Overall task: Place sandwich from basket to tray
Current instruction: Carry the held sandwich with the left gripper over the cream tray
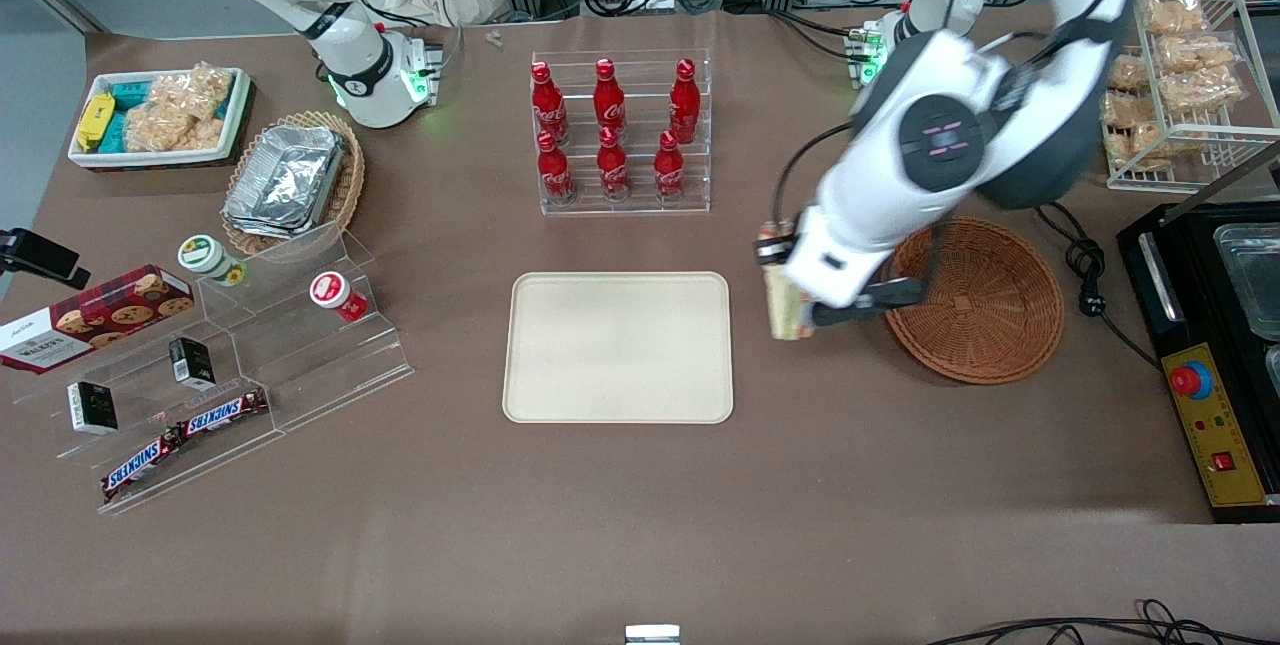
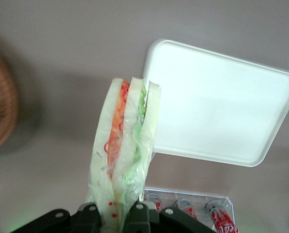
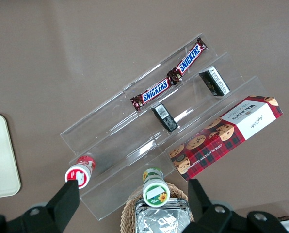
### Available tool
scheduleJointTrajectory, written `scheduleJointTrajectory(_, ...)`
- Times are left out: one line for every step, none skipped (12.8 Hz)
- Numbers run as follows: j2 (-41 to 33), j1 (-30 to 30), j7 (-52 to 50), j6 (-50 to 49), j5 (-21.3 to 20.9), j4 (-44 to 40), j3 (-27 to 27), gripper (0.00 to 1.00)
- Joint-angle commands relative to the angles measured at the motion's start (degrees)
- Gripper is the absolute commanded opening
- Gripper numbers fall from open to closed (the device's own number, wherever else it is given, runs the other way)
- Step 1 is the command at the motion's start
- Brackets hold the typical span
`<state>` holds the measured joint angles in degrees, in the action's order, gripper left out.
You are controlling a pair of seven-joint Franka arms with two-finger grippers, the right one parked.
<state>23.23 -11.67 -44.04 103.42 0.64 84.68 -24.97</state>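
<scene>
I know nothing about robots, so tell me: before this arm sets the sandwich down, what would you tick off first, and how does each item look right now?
1. Sandwich held in the gripper: ok, fingers closed on its lower end.
2. Sandwich out of the basket: ok, it hangs in the air between basket and tray.
3. Tray free to receive it: ok, nothing lies on it.
4. Gripper above the tray: not ok, it is beside the tray's edge, over the table.
5. Path to the tray: ok, nothing stands between them.
6. Grip firm enough not to slip: cannot tell.
</scene>
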Motion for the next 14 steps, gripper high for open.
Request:
scheduleJointTrajectory(10.4, -6.3, 0.2, 5.6, -4.6, -5.6, 0.0, 0.0)
scheduleJointTrajectory(13.2, -8.3, -1.5, 8.2, -6.9, -5.7, 0.0, 0.0)
scheduleJointTrajectory(15.5, -9.9, -2.7, 10.4, -9.8, -5.7, 0.0, 0.0)
scheduleJointTrajectory(18.2, -11.1, -4.1, 13.0, -11.6, -5.8, 0.0, 0.0)
scheduleJointTrajectory(20.5, -12.4, -5.1, 16.0, -13.6, -6.0, 0.1, 0.0)
scheduleJointTrajectory(22.5, -12.8, -5.4, 17.4, -16.2, -6.3, 0.1, 0.0)
scheduleJointTrajectory(23.2, -12.8, -6.3, 17.3, -19.0, -6.5, 0.1, 0.0)
scheduleJointTrajectory(23.3, -12.7, -7.0, 17.1, -20.8, -6.5, 0.1, 0.0)
scheduleJointTrajectory(23.4, -12.7, -7.8, 17.0, -21.1, -6.4, 0.6, 0.0)
scheduleJointTrajectory(23.3, -12.8, -9.6, 16.9, -21.3, -6.2, 1.6, 0.01)
scheduleJointTrajectory(23.3, -12.8, -10.6, 16.3, -21.4, -6.0, 2.0, 0.05)
scheduleJointTrajectory(23.4, -12.8, -11.4, 16.0, -21.3, -5.9, 2.7, 0.09)
scheduleJointTrajectory(23.8, -12.8, -13.5, 16.0, -21.3, -5.9, 2.9, 0.32)
scheduleJointTrajectory(23.8, -12.9, -16.3, 16.0, -21.6, -6.0, 2.9, 0.87)
